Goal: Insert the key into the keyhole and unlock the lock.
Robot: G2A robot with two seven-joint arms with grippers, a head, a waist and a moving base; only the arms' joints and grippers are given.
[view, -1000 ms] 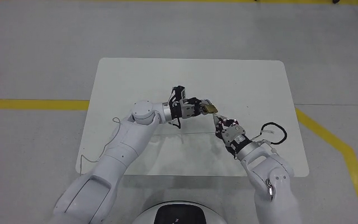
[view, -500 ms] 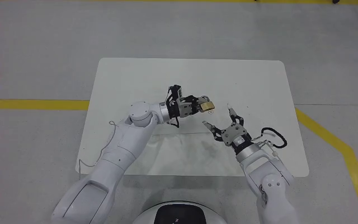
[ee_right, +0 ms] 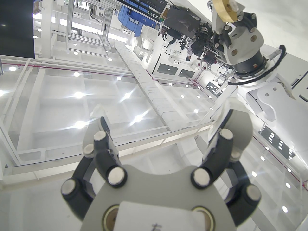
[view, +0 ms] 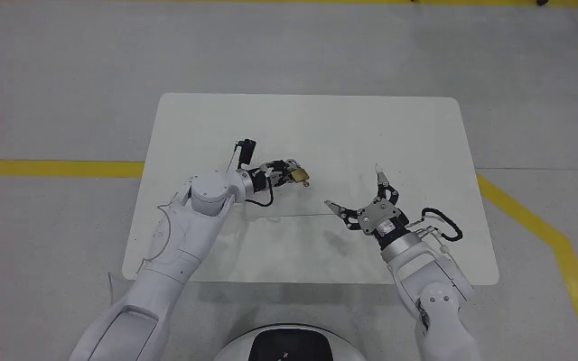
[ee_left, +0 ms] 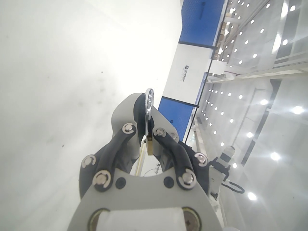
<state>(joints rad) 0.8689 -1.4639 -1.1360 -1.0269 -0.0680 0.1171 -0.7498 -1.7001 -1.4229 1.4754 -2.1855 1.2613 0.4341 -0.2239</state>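
My left gripper pinches brass lock over table, left of centre. Key protrudes from lock body. My right gripper: 2 fingers spread wide, nothing between, well apart from lock.

The left tool hides most of what seems the lock.

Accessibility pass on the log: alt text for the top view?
The left gripper holds a brass padlock over the white table, left of centre. The right gripper sits apart to its right, open and empty.
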